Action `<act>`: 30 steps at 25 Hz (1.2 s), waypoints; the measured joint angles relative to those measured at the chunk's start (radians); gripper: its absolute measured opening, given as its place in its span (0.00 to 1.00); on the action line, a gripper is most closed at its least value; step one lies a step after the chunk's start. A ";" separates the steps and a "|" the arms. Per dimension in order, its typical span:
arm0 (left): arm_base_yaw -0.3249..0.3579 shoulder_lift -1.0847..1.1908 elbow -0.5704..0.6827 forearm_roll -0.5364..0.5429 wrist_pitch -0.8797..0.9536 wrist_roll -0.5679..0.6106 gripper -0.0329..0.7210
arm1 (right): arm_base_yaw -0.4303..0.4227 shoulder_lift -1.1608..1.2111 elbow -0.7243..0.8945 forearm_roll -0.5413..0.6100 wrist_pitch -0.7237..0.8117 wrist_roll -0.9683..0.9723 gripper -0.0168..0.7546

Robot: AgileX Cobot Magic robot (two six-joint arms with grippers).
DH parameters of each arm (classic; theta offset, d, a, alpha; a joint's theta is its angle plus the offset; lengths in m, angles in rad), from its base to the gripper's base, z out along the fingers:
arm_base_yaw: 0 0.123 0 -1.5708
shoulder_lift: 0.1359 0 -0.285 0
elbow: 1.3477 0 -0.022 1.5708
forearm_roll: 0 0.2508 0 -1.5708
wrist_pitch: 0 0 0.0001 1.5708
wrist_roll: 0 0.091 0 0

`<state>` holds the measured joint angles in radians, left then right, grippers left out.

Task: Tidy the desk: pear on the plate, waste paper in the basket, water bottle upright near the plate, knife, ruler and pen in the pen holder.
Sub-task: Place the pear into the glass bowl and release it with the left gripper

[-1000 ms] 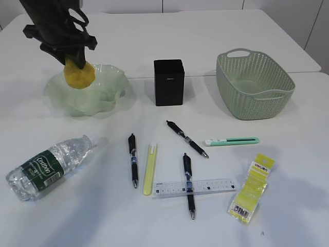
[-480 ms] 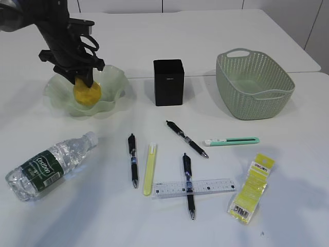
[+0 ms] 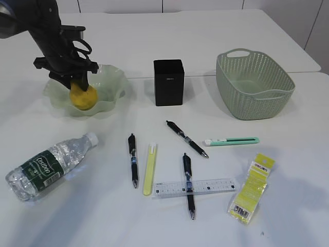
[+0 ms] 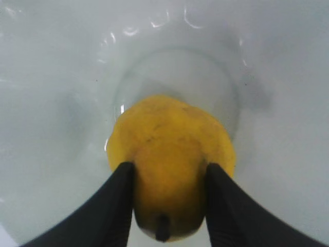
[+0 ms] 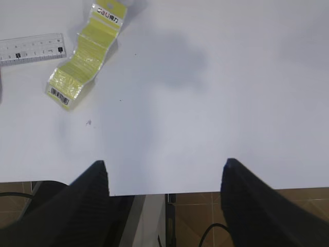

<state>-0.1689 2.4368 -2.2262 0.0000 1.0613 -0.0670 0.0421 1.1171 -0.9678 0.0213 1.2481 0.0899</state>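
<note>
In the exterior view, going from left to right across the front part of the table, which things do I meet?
water bottle → black pen → yellow-green stick → mint utility knife → waste paper. The ruler and the pen crossing it overlap, so I leave them out.

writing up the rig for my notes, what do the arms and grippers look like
Both are matte black. The left arm is dark with looped black cables by the wrist; the left gripper has smooth, tapered black fingers. The right gripper shows two broad black fingers. No markings visible.
</note>
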 joint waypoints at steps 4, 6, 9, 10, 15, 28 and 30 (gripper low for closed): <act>0.000 0.002 0.000 -0.010 -0.021 0.000 0.43 | 0.000 0.000 0.000 0.000 0.000 0.000 0.71; 0.000 0.003 -0.002 -0.013 -0.028 0.000 0.43 | 0.000 0.000 0.000 0.000 0.000 0.000 0.71; 0.000 0.005 -0.001 -0.014 -0.029 -0.001 0.43 | 0.000 0.000 0.000 0.000 -0.002 0.000 0.71; 0.000 0.005 -0.002 -0.016 -0.029 -0.001 0.43 | 0.000 0.000 0.000 0.000 -0.004 0.000 0.71; 0.000 0.005 -0.002 -0.051 -0.038 -0.001 0.44 | 0.000 0.000 0.000 0.000 -0.012 0.000 0.71; 0.000 0.007 -0.002 -0.084 -0.089 -0.001 0.60 | 0.000 0.000 0.000 0.000 -0.017 0.000 0.71; 0.002 0.007 -0.012 -0.088 -0.077 -0.001 0.60 | 0.000 0.000 0.000 0.000 -0.017 0.000 0.71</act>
<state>-0.1673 2.4438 -2.2380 -0.0884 0.9845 -0.0676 0.0421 1.1171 -0.9678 0.0213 1.2314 0.0899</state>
